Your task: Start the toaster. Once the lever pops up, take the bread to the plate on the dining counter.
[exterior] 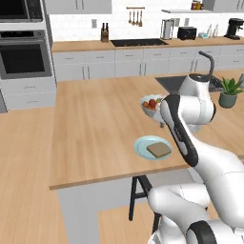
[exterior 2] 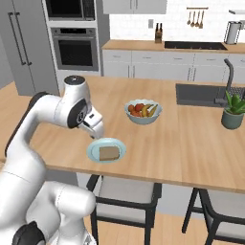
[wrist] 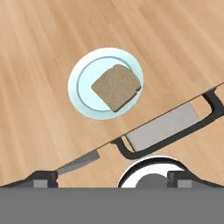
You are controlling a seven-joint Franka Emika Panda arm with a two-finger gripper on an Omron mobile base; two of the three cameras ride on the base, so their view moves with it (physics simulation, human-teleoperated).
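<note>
The bread (exterior: pixel 158 150) (exterior 2: pixel 109 153) (wrist: pixel 116 86), a tan-brown square slice, lies flat on the pale blue plate (exterior: pixel 141 147) (exterior 2: pixel 93 154) (wrist: pixel 83 100). The plate sits near the front edge of the dining counter (exterior: pixel 95 124) (exterior 2: pixel 182 143) (wrist: pixel 43 43). My gripper (exterior 2: pixel 97 134) (wrist: pixel 113 179) hangs just above the plate, a little toward the counter's edge. It is open, with nothing between its fingertips (wrist: pixel 43 179). The black toaster (exterior: pixel 187 33) stands far off on the back wall counter.
A white bowl of fruit (exterior: pixel 151 103) (exterior 2: pixel 143 111) stands just behind the plate. A potted plant (exterior: pixel 229 93) (exterior 2: pixel 233 112) and a sink with faucet (exterior 2: pixel 201 93) are to the right. Stools (exterior 2: pixel 124 191) (wrist: pixel 162 129) stand under the counter's front edge.
</note>
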